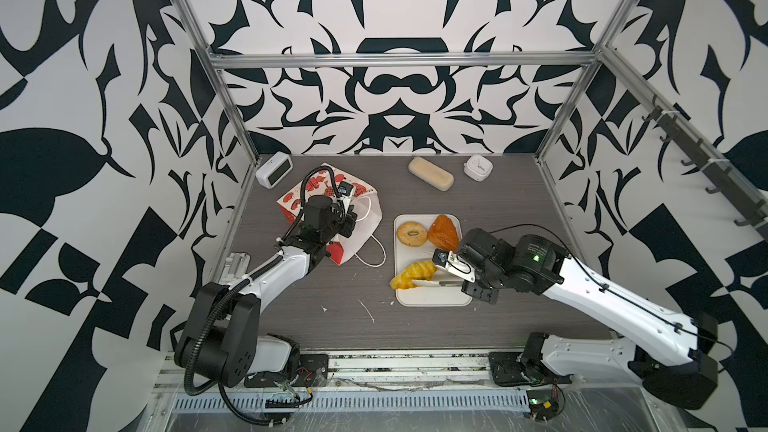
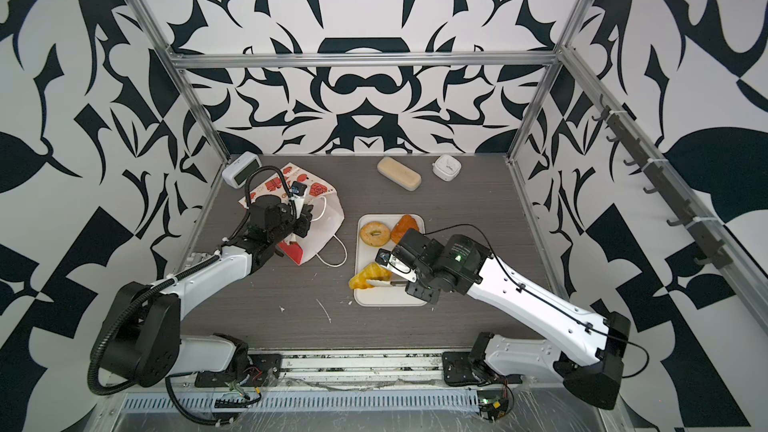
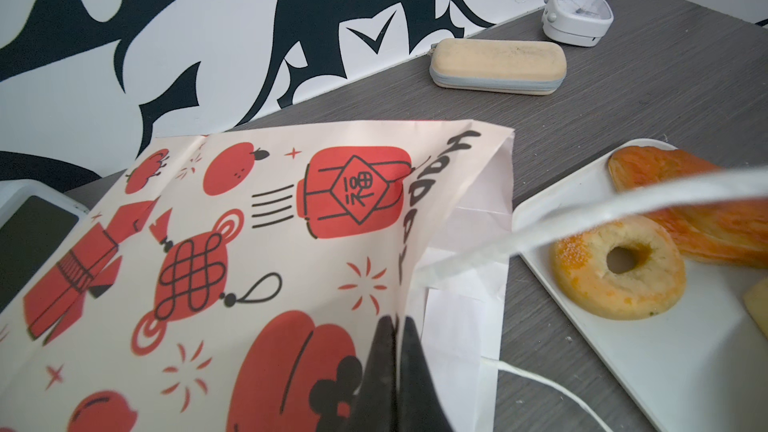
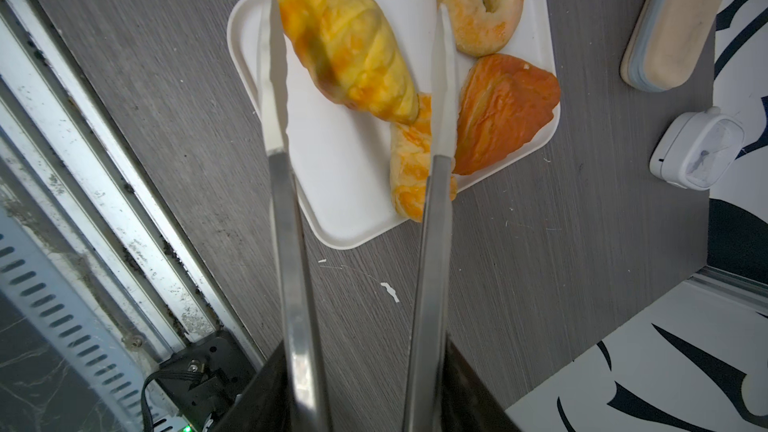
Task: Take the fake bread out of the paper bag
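Observation:
The paper bag [image 1: 368, 222] lies on its side at the back left, its printed face [image 3: 249, 243] up. My left gripper [image 3: 397, 326] is shut on the bag's upper edge at the mouth. On the white tray [image 1: 432, 299] sit a ring bagel [image 1: 411, 233], a darker triangular puff [image 1: 444, 231] and a braided twist [image 4: 409, 160]. My right gripper [image 4: 365, 388] holds metal tongs [image 4: 432, 243] whose arms stand spread. A striped croissant [image 4: 345, 39] is between their white tips at the tray's front left corner. I cannot tell if it still touches them. The bag's inside is hidden.
A beige oblong case [image 1: 431, 173] and a small white clock [image 1: 478, 167] stand at the back. A white digital clock [image 1: 274, 168] sits in the back left corner behind the bag. A loose cord handle [image 1: 372, 257] trails toward the tray. Metal frame posts edge the table.

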